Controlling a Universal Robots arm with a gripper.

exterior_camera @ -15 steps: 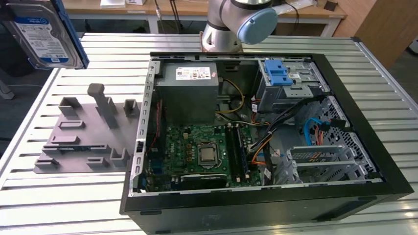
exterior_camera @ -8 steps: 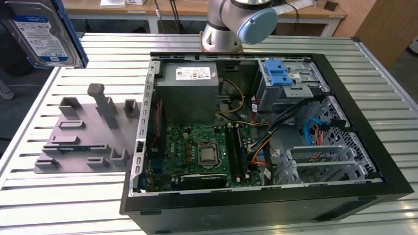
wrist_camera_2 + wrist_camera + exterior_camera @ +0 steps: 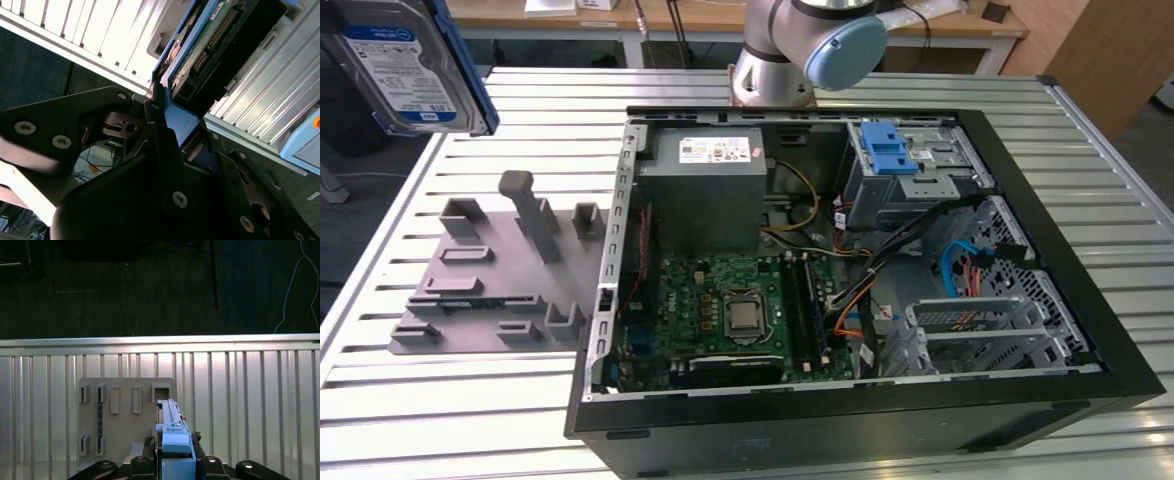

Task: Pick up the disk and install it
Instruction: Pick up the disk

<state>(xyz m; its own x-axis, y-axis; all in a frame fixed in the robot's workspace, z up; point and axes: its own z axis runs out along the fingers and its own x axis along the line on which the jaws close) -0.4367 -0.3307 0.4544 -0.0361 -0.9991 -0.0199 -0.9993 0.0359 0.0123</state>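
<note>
The disk (image 3: pixel 407 65) hangs high in the air at the exterior view's top left, above the table's far corner, with its blue-and-white label facing the camera and a blue rail down its side. My gripper (image 3: pixel 172 441) is shut on it. In the first wrist view the disk (image 3: pixel 169 415) stands edge-on between the dark fingers (image 3: pixel 148 444), over the slatted table. In the second wrist view its circuit-board side (image 3: pixel 210 35) and blue rail rise out of my gripper (image 3: pixel 175 125).
An open computer case (image 3: pixel 1067 400) lies on the slatted metal table (image 3: pixel 480 400), showing the motherboard, a grey power-supply box (image 3: pixel 707 185) and a metal cage with a blue latch (image 3: pixel 907 160). A grey parts fixture (image 3: pixel 500 270) sits at the exterior view's left. The arm's base (image 3: pixel 774 60) stands behind the case.
</note>
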